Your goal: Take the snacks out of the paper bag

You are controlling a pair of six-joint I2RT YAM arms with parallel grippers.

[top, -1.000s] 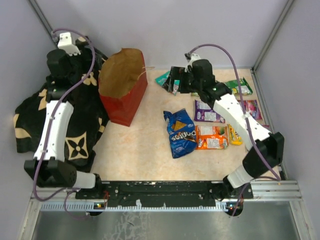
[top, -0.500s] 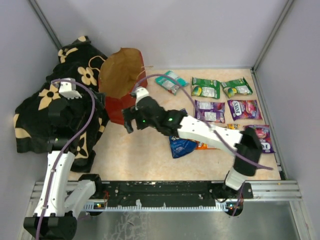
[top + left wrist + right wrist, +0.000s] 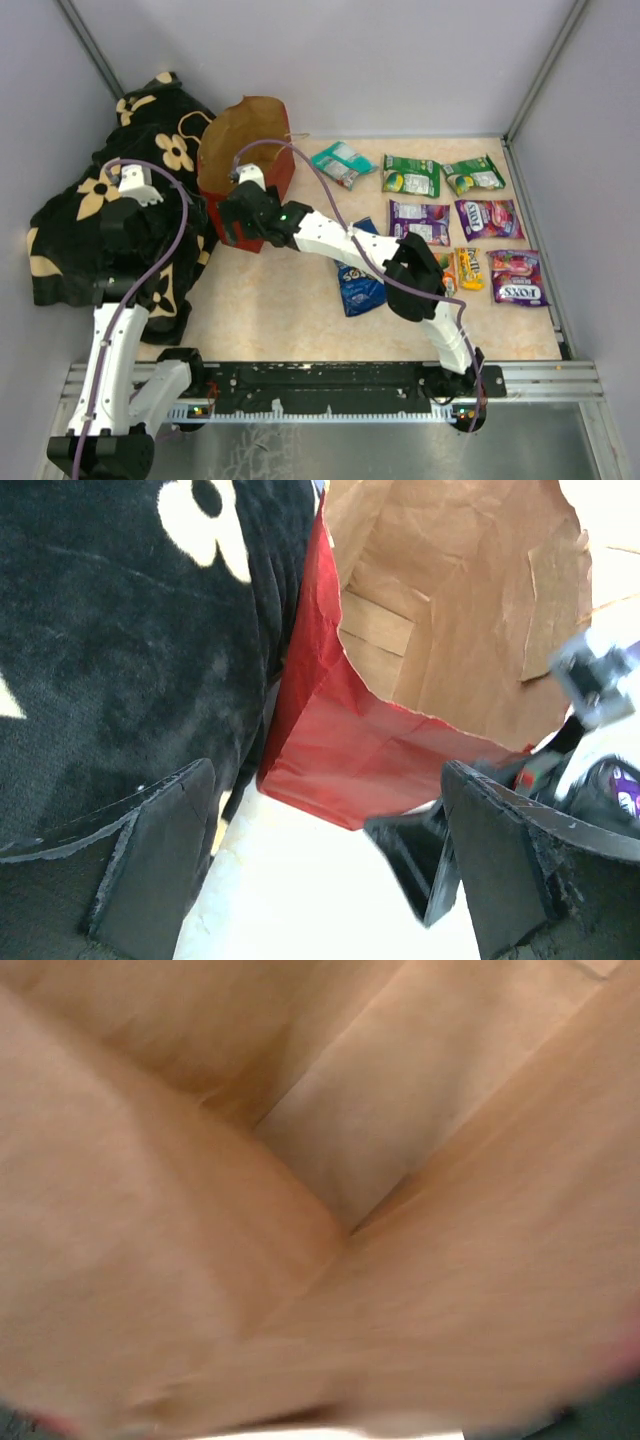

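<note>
- Top external view: the left fingers [image 3: 150, 865] are hovering spread wide over the black flowered blanket [image 3: 70, 230], just beside the paper bag [image 3: 245, 135].
- The right fingers [image 3: 240, 215] are just outside that bag's near side, spread. Their wrist view is showing only blurred brown paper.
- The blue Doritos bag [image 3: 358, 290] is lying on the bench [image 3: 280, 300], partly under the right arm.
- Farther back, the green, purple, pink-red, orange and teal packets [image 3: 410, 175] are lying flat outside the bag.

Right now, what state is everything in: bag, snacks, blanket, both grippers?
paper bag: mouth open, no packet visible inside.
snacks: out of the bag, lying flat on the table.
Doritos bag: flat, partly under the right arm.
blanket: crumpled against the bag's left side.
left gripper: open, empty, over the blanket.
right gripper: open, at the bag's near side.
</note>
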